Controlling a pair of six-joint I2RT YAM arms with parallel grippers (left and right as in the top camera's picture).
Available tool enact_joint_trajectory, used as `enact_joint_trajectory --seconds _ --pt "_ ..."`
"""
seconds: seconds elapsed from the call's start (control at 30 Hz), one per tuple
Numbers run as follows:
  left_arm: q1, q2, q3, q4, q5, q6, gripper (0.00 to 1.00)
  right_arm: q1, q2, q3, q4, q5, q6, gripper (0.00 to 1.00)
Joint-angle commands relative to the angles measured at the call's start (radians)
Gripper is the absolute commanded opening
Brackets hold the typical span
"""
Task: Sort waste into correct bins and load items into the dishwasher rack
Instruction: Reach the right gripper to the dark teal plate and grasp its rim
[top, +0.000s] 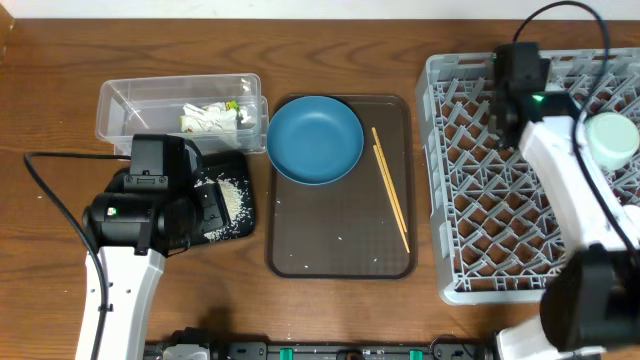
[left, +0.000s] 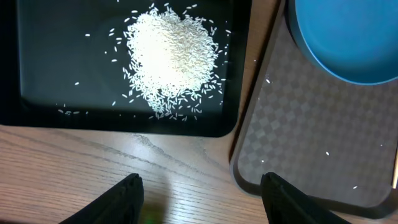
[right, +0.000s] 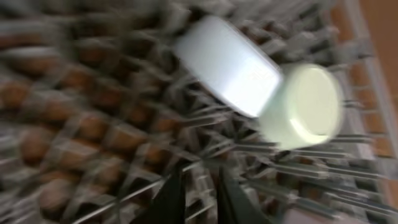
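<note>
On the brown serving tray (top: 340, 230), far-left corner, sits the large blue round dish (top: 315, 140): rigid, likely slick and weighty; we'd pinch its rim. Left gripper (left: 199, 202) spread, empty; right gripper (right: 199, 183) over the light-grey pegged rack (top: 470, 200), blurred, cannot tell.

Overhead view: bright, even light from above, sharp, soft shadows on tabletop (top: 330, 320). Left wrist view: sharp, sheen on black tray (left: 56, 74) & brown tray (left: 311, 137). Right wrist view: heavy motion blur, rack (right: 81, 93) smeared.
</note>
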Motion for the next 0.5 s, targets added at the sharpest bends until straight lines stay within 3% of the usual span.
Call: enact_joint_trajectory --seconds 0.0,0.17,0.33,0.47 --pt "0.006 0.005 -0.002 -0.003 -0.008 -0.002 0.64 0.045 -0.049 0.005 -0.012 -0.394 0.019 0.19" --pt "0.006 0.005 -0.002 -0.003 -0.008 -0.002 0.64 0.11 -0.043 0.005 -0.01 -0.713 0.082 0.22" --pt "0.006 0.005 -0.002 -0.003 -0.008 -0.002 0.64 0.225 0.006 0.005 0.013 -0.71 0.098 0.33" --pt "0.006 0.005 -0.002 -0.003 -0.008 -0.002 0.64 0.31 0.07 0.005 0.044 -0.665 0.154 0.33"
